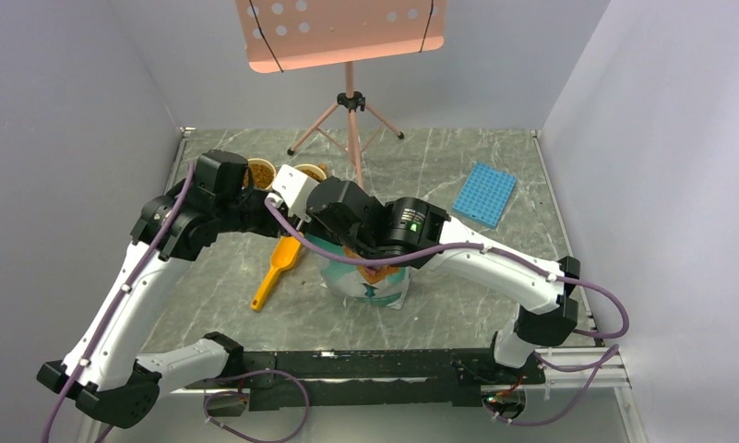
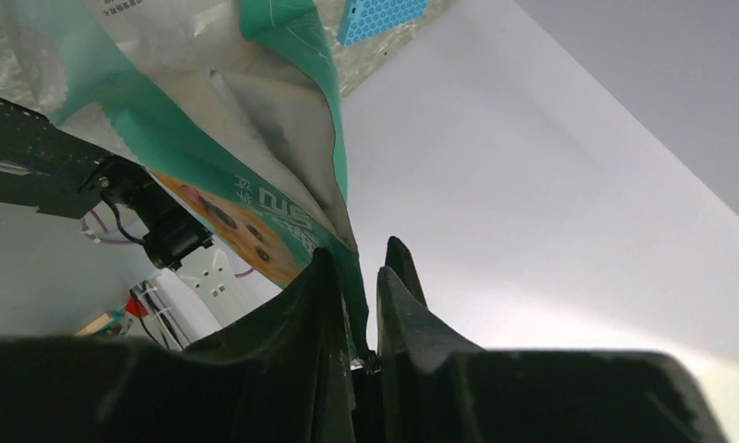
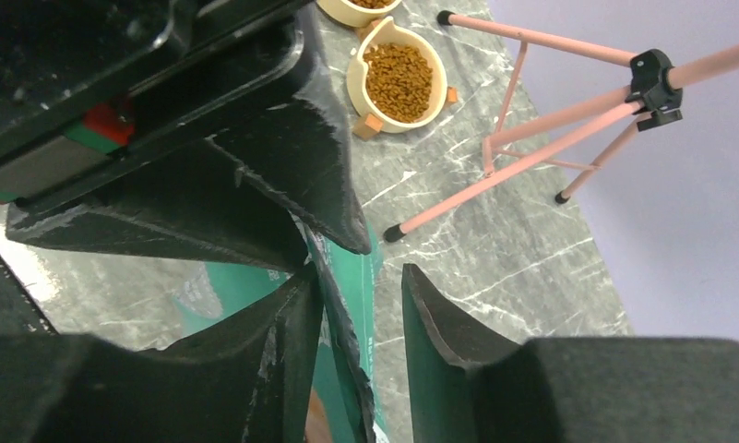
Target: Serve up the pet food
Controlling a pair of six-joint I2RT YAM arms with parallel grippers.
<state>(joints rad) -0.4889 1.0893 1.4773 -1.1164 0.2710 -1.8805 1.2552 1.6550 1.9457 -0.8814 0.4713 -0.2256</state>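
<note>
Atop the teal-green dog-print bag (image 1: 376, 291), left end effector (image 2: 358, 254) and right end effector (image 3: 361, 272) stand parted around its edge, clamping nothing; brown kibble pellets (image 3: 398, 81) fill cream bowls (image 3: 353, 85). Close both on the bag's edge, lest it tip.

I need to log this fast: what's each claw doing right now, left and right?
The left claw is open, the bag edge between its fingers.
The right claw is open, bag edge in its gap too.

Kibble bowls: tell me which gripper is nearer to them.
Left. The left gripper is at the dog-food bag, on its top edge facing the kibble bowls; the right gripper straddles that edge behind it, farther off.
</note>
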